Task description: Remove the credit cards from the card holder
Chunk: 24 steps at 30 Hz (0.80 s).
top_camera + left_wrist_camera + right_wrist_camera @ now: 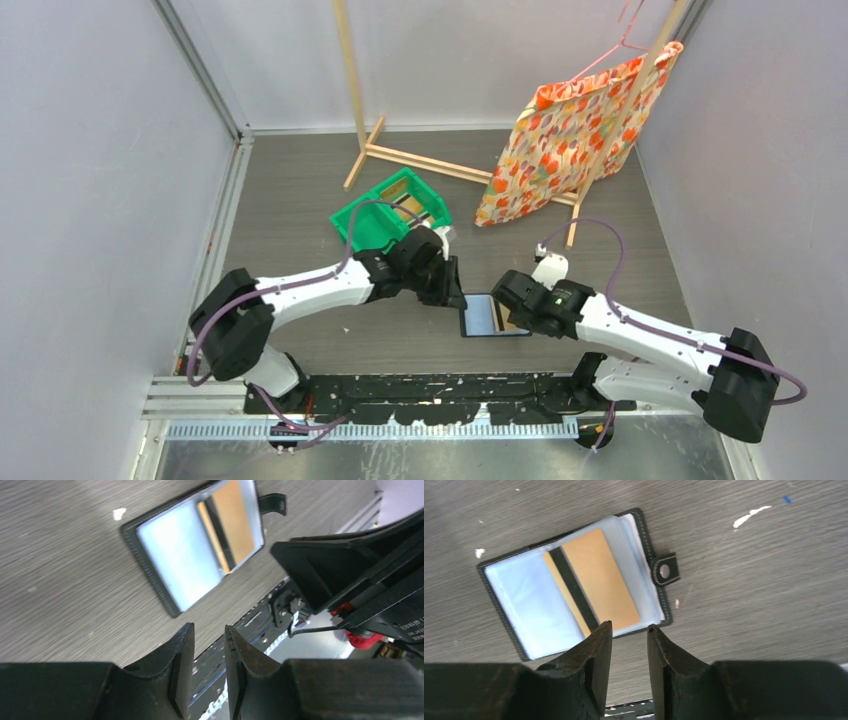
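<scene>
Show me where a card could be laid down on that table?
Bare tabletop lies left of the green plastic bin, up to the wall rail, and between the orange flowered cloth and the open dark card holder. Crowded around the holder: the left tool and right tool both hang close.

The card holder (165,555) lies open and flat on the grey table (65,580). One side is a pale blue pocket. The other side holds an orange card (236,525) with a dark stripe. The left gripper (209,635) is near it, its fingers a little apart with nothing between them.
</scene>
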Tool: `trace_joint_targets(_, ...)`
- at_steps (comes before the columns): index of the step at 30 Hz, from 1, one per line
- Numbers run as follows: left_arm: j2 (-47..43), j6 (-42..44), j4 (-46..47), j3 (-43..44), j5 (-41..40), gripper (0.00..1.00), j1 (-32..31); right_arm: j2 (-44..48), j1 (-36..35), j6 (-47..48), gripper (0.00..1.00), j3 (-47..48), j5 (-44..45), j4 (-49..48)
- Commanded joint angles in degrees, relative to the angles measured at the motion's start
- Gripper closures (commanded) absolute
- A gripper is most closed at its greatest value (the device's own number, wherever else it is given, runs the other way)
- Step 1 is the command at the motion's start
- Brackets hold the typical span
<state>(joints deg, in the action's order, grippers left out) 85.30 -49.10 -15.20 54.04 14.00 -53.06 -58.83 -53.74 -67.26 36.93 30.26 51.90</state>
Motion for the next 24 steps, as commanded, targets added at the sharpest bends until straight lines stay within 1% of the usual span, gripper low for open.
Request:
trace_joint_targets(1, 5.07, -3.66, 11.95, 2.07, 5.79, 0.70, -1.17, 0.85, 3.41, 5.82, 0.62, -1.09, -6.64, -8.88)
trace_joint_targets(3, 7.43, -5.51, 14.77, 1.87, 6.86, 0.71, -1.26, 0.97, 5.95, 7.69, 0.61, -3.04, -10.90, -12.79)
trace_joint_targets(6, 10.20, -6.79, 19.26, 1.67, 6.86, 0.71, -1.26, -0.26, 10.35, 9.44, 0.62, -4.44, -12.41, -15.76)
trace_joint_targets(9, 13.81, -7.49, 21.39, 4.00, 6.64, 0.71, -1.32, -2.80, 13.62, 10.70, 0.61, -5.35, -13.48, -18.68)
trace_joint_targets(12, 17.16, -7.71, 23.05, 5.88, 8.49, 0.72, -1.51, -4.52, 15.87, 11.76, 0.60, -5.21, -13.85, -19.46)
trace_joint_targets(16, 20.13, -6.63, 23.78, 5.06, 9.45, 0.74, -1.61, -4.30, 18.33, 12.80, 0.57, -5.50, -13.83, -19.26)
trace_joint_targets(19, 20.18, -6.97, 24.15, 2.77, 8.76, 0.74, -1.61, -3.57, 21.03, 13.23, 0.47, -6.14, -13.83, -18.17)
trace_joint_targets(24, 19.47, -5.50, 21.16, 1.94, 6.89, 0.74, -1.61, -2.23, 23.98, 14.37, 0.39, -8.29, -16.52, -19.04)
